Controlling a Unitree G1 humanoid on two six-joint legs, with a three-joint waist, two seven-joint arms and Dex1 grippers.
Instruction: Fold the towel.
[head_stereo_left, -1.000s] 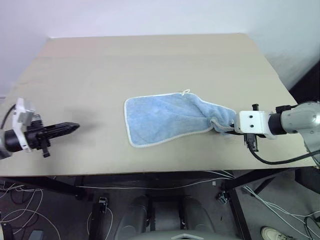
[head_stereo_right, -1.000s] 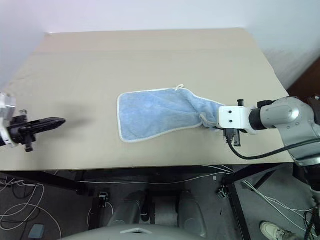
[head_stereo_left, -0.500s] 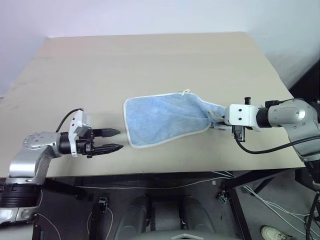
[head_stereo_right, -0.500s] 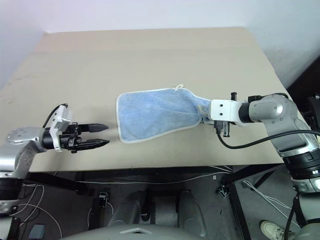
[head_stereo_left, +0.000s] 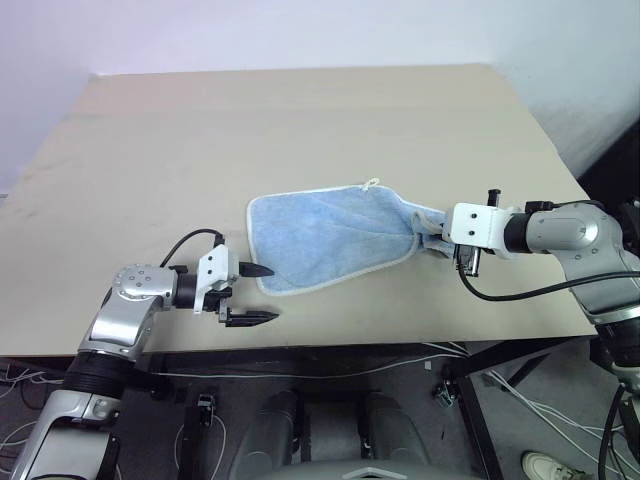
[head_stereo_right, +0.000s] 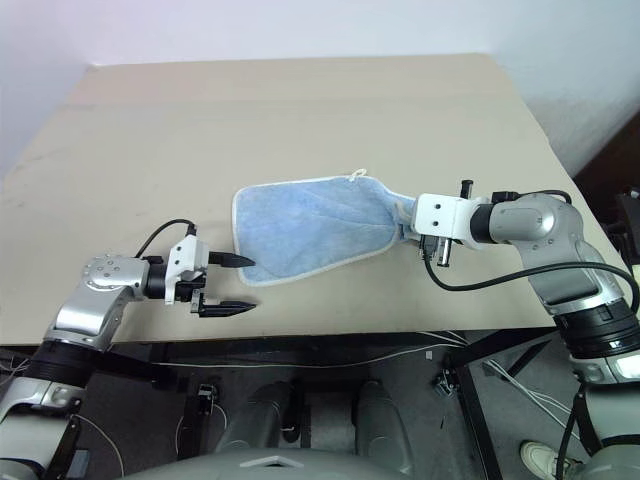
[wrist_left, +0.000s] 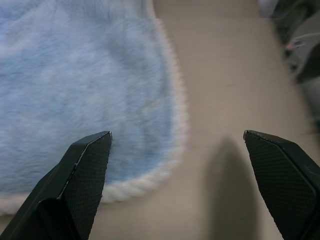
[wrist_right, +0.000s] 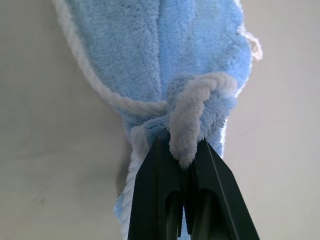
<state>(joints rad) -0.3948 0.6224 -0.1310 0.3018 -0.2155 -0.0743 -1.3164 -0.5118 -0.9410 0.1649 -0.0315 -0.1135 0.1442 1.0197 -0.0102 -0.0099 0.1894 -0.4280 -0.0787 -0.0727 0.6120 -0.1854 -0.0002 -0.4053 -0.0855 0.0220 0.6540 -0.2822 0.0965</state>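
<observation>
The towel, light blue with a whitish stitched edge and a small white loop, lies spread on the table, narrowing toward its right end. That bunched right end is pinched in my right gripper, which is shut on it. At the towel's near left corner my left gripper stands wide open, one fingertip just over the edge. One black finger lies by the cloth's left edge, the other over bare table nearer the front.
The beige table stretches bare behind and to the left of the towel. Its front edge runs just below both grippers. Cables and a shoe lie on the floor under the table.
My left gripper swung in from the far left to the towel's near left corner and opened from shut to wide. The right gripper kept its hold and pushed the towel's end slightly left.
</observation>
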